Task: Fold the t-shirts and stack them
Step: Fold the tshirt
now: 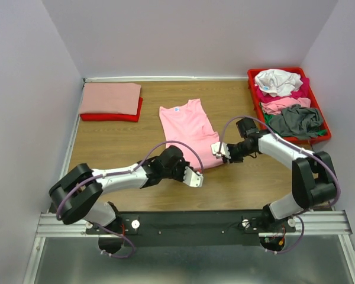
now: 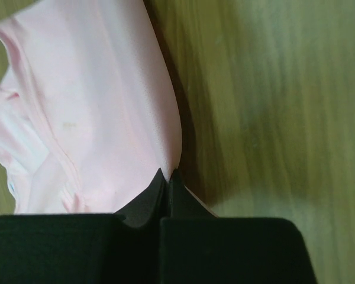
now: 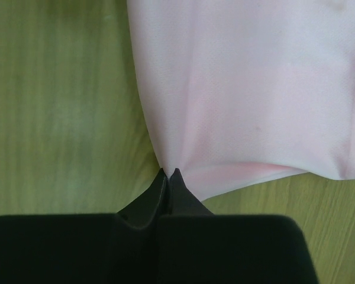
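Note:
A light pink t-shirt [image 1: 189, 127] with a small blue neck label lies lengthwise in the middle of the wooden table, sleeves folded in. My left gripper [image 1: 195, 178] is shut on its near left hem corner; in the left wrist view [image 2: 168, 173] the cloth [image 2: 94, 112] rises from the closed fingertips. My right gripper [image 1: 218, 149] is shut on the near right hem corner, and the right wrist view [image 3: 169, 172] shows the cloth [image 3: 254, 89] pinched there. A folded salmon t-shirt [image 1: 110, 97] lies on a folded red one [image 1: 109, 116] at the far left.
A red plastic tray [image 1: 312, 137] at the far right holds loose white [image 1: 278, 81], magenta, pink and grey [image 1: 296, 120] shirts. Walls enclose the table at the back and both sides. Purple cables loop over both arms.

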